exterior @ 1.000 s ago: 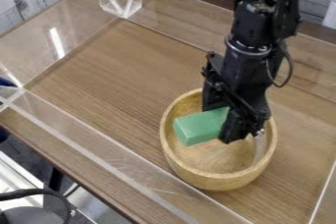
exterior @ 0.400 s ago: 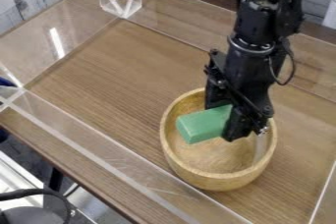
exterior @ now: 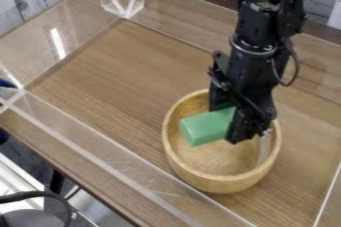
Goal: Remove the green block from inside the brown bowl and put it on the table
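Extraction step in hand, by my reading: pincer (exterior: 241,123) points straight down inside the brown bowl (exterior: 200,168), jaws clamped on the right end of the green block (exterior: 206,127). Block sits within the bowl's rim, its left end angled up toward the near-left wall of the bowl; whether its underside touches the bowl floor cannot be told from this view. Not yet clear of the rim, so the lift looks only just begun or about to begin.

Next move, as a guess: raise straight up until the block clears the thick rim, then carry it sideways to bare desk (exterior: 120,82) left of the bowl, where there is open wood grain, and lower before letting go. The grip is at one end of the bar, so the free end may sag or swing; a slow lift would suit. The bowl itself might shift if the block catches the rim.

Count: one green block, one brown bowl, one pincer on one black arm (exterior: 264,22). Clear acrylic walls (exterior: 80,146) edge the desk; a small clear bracket (exterior: 122,0) stands at the far corner, well apart from the bowl.
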`<state>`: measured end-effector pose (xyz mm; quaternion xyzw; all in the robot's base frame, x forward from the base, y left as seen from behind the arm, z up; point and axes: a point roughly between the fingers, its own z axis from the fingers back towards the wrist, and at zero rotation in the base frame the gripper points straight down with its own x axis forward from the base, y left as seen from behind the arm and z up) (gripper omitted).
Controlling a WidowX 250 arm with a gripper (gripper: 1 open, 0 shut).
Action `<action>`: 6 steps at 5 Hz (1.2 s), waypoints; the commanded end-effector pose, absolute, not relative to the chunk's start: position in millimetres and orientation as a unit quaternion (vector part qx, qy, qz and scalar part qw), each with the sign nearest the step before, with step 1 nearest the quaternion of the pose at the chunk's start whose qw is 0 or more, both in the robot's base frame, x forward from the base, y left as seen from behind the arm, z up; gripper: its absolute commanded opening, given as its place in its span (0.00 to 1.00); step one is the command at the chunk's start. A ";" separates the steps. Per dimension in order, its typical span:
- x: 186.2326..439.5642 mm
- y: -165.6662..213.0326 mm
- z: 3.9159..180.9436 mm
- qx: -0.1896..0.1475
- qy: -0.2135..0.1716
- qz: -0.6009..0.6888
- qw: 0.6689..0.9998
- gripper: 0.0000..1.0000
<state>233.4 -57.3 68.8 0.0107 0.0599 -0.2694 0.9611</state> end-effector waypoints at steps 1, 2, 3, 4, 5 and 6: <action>238.3 -53.9 79.9 0.007 0.037 -0.273 0.961 0.00; 236.6 -51.7 79.7 0.002 0.039 -0.279 0.959 0.00; 236.8 -48.7 77.7 -0.003 0.029 -0.282 0.959 0.00; 237.1 -46.0 75.3 -0.008 0.020 -0.284 0.959 0.00; 239.6 -42.4 76.2 -0.009 0.020 -0.288 0.957 0.00; 242.4 -38.5 77.7 -0.011 0.019 -0.291 0.956 0.00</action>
